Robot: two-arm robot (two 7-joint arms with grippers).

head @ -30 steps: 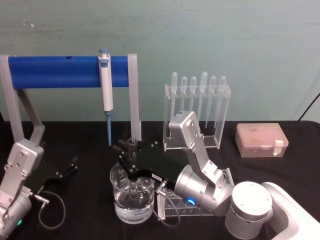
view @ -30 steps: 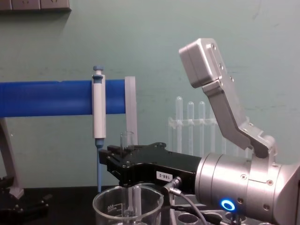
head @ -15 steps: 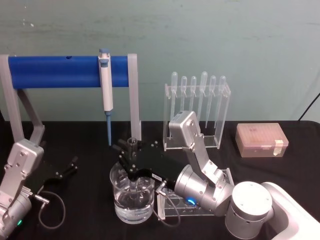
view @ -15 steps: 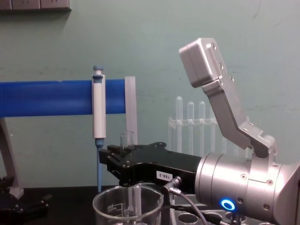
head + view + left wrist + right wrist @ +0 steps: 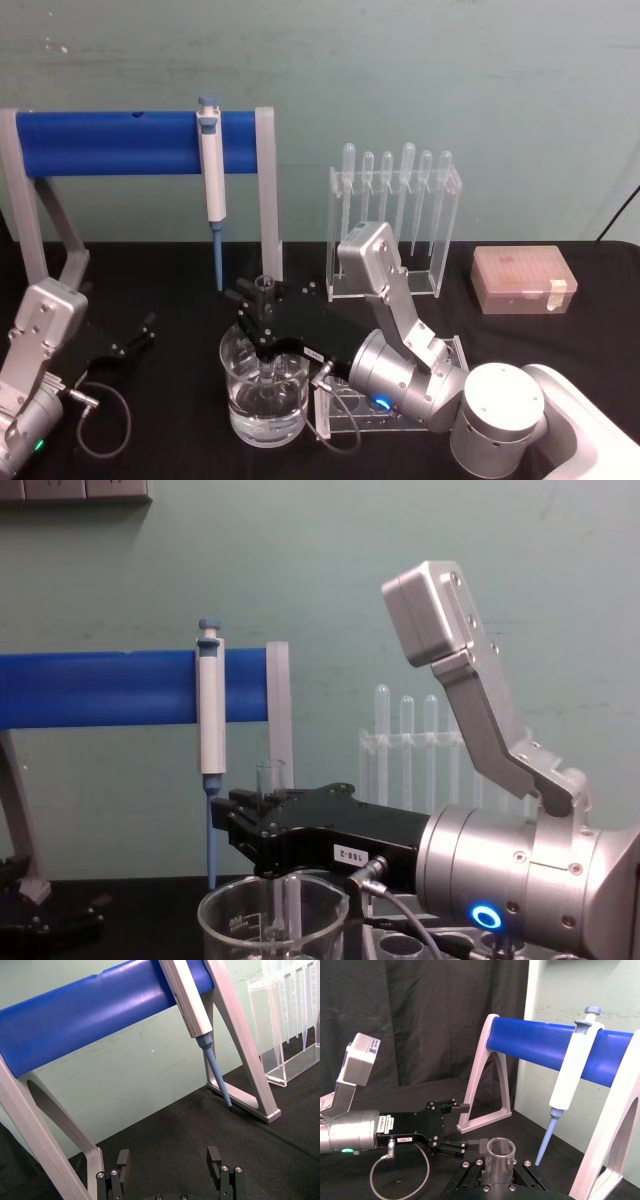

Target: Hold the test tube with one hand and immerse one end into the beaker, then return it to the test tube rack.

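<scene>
The test tube [image 5: 265,287] stands upright, and my right gripper [image 5: 262,312] is shut on it just below its open rim. From the side, the test tube [image 5: 270,778] rises above the black right gripper [image 5: 256,827], and its lower part reaches down inside the beaker [image 5: 232,922]. The beaker [image 5: 238,400] holds clear liquid and sits on the black table in front of me. The right wrist view looks down on the test tube's rim [image 5: 500,1152]. My left gripper [image 5: 169,1160] is parked open at the table's left, low over the cloth.
A blue bar stand [image 5: 110,143] carries a blue-and-white pipettor [image 5: 211,170] behind the beaker. A clear acrylic rack [image 5: 440,240] with several pipettes stands at the back right, with a tan tip box [image 5: 523,280] beside it. A low clear rack [image 5: 335,420] lies under my right wrist.
</scene>
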